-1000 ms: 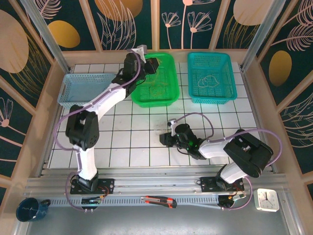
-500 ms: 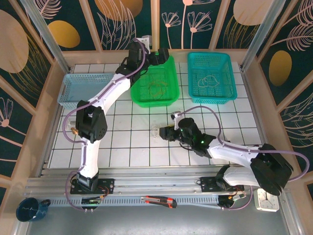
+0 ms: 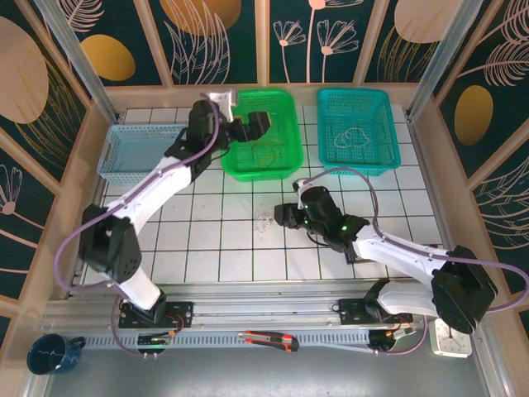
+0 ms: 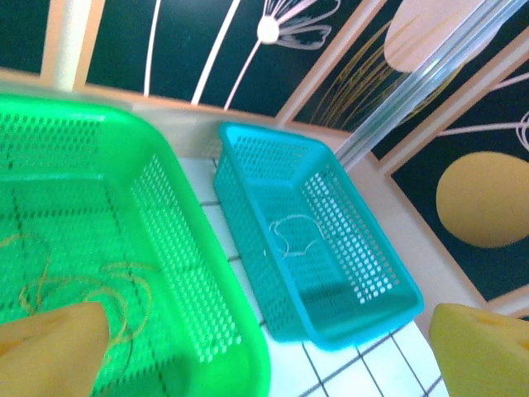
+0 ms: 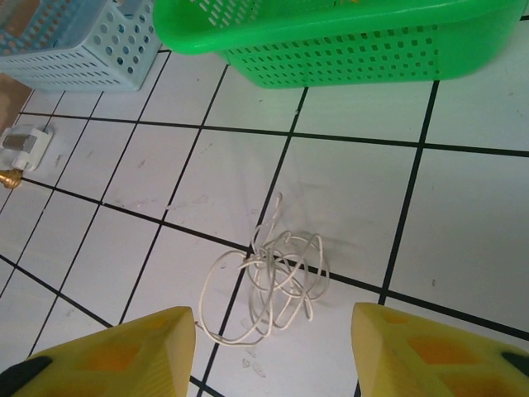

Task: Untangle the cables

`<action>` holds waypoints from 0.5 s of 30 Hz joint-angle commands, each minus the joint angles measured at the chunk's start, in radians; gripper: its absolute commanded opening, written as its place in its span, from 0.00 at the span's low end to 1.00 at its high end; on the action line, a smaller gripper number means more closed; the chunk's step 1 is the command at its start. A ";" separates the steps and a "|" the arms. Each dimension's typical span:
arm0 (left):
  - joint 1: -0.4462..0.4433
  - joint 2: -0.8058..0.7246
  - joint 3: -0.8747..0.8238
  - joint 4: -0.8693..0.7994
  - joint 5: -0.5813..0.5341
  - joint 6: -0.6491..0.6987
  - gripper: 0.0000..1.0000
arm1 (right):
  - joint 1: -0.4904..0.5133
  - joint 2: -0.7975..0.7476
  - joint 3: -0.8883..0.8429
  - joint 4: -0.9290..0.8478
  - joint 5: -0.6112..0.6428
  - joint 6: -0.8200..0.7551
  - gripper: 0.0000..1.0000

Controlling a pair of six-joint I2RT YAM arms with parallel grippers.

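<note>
Cable tangle [image 5: 269, 285], whitish, looked light, limp and springy, best pinched at an outer loop by the spread right gripper [image 5: 266, 318] above it; left gripper [image 4: 269, 331] gaped too.

You're working in a robot lab cell: a gridded white tabletop [image 3: 207, 240], aluminium frame posts [image 3: 74, 58], leaf-print wall panels [image 3: 33, 99] and a slotted mounting rail [image 3: 264, 313].
</note>
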 commanded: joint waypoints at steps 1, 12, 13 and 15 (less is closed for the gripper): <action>0.003 -0.120 -0.162 0.095 0.003 -0.052 0.99 | 0.019 0.049 0.064 -0.051 -0.005 -0.006 0.50; 0.007 -0.415 -0.542 0.128 -0.169 -0.117 0.99 | 0.091 0.302 0.267 -0.146 -0.035 -0.036 0.41; 0.009 -0.432 -0.557 0.129 -0.181 -0.121 0.99 | 0.098 0.321 0.282 -0.155 -0.031 -0.037 0.41; 0.014 -0.474 -0.593 0.129 -0.208 -0.132 0.99 | 0.110 0.360 0.311 -0.177 -0.018 -0.037 0.41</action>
